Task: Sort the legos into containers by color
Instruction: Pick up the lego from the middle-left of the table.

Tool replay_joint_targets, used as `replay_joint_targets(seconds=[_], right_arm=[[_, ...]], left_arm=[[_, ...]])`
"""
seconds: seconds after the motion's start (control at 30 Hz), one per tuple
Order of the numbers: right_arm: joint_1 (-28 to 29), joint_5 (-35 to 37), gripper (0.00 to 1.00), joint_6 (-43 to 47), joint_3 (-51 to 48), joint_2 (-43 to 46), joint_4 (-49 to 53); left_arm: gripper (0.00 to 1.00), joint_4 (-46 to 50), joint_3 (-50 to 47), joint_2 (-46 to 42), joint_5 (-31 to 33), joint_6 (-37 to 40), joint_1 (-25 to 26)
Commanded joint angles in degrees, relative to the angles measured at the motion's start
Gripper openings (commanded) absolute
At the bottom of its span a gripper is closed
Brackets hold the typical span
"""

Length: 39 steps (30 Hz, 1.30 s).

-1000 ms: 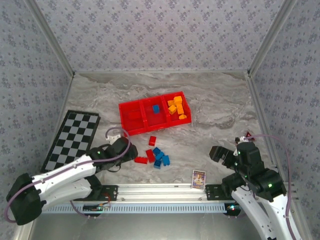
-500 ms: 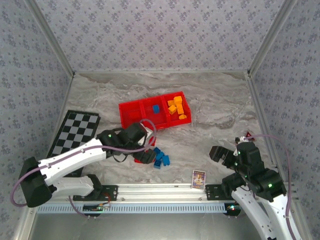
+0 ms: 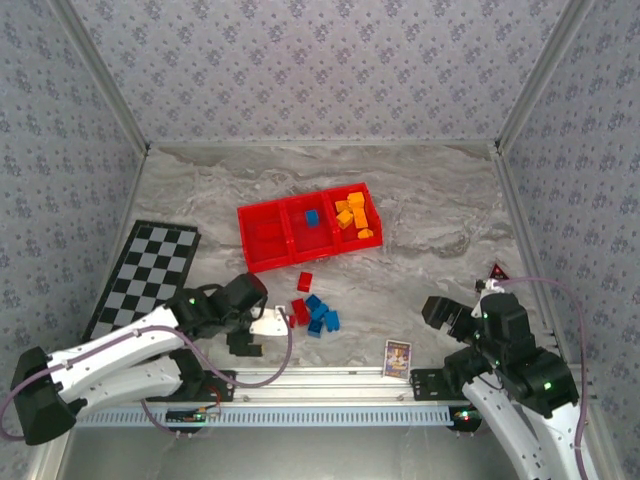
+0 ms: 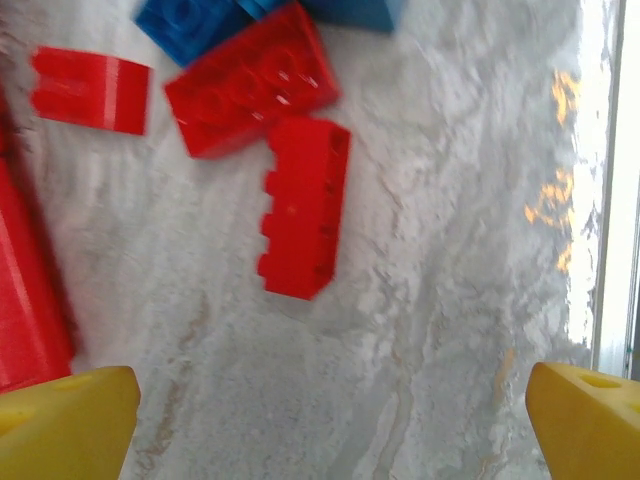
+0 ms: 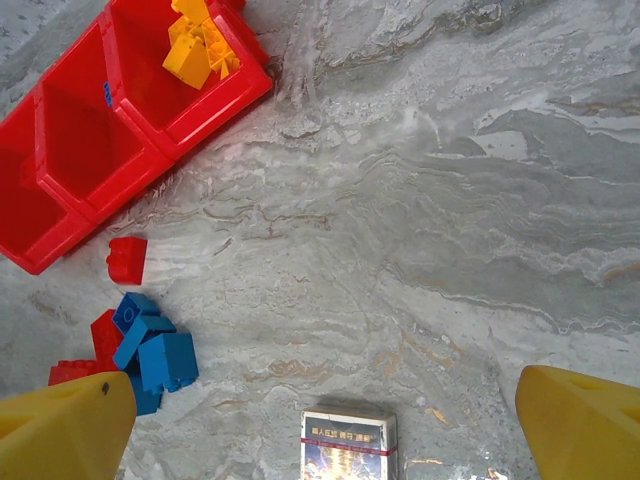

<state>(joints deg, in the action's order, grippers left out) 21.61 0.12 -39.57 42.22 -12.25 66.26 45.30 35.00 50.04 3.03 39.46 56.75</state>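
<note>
The loose red and blue legos [image 3: 312,312] lie clumped just on the near side of the tray [image 3: 305,257], with the orange ones already in its right compartment. My left gripper [image 4: 325,425] points down at a red brick [image 4: 303,208] in that clump, jaws wide and empty. I judge a red pick is in hand: drop, straddle it, close. My right gripper [image 3: 436,311] sits wide open and empty, well off the tray's near right.

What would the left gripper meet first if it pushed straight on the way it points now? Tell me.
Most likely the nearest red lego brick, lying on the marble table ahead of the open left gripper, with bare table between. Depth is unclear, so it might touch the table first.
</note>
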Motion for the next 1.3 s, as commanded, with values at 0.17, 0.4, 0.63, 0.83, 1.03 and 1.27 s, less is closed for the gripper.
replay_joint_targets(seconds=[0.17, 0.4, 0.63, 0.83, 1.03, 1.27], right_arm=[[-0.23, -1.89, 1.0, 1.01, 0.15, -0.8, -1.09], [-0.2, -2.34, 1.0, 0.64, -0.9, -0.61, -2.0], [-0.22, -2.26, 1.0, 0.76, -1.0, 0.52, -2.36], [-0.32, -1.98, 1.0, 0.2, -1.26, 2.65, -2.01], [-0.27, -2.59, 1.0, 0.55, -1.26, 2.93, -2.04], [-0.29, -3.19, 1.0, 1.1, -1.27, 3.7, -2.43]], left_arm=[[0.94, -10.42, -6.41, -7.1, -0.4, 4.07, 1.17], [0.94, -10.5, -4.88, -1.37, -3.51, 4.12, 1.17], [0.87, -13.26, -3.46, 7.3, -3.47, 3.91, 1.17], [0.79, -17.86, -2.82, 13.01, -3.03, 4.05, 0.85], [0.68, -20.15, -2.49, 17.54, -2.16, 4.86, 0.04], [0.54, -23.55, -3.5, 19.2, 1.05, 7.13, -0.06]])
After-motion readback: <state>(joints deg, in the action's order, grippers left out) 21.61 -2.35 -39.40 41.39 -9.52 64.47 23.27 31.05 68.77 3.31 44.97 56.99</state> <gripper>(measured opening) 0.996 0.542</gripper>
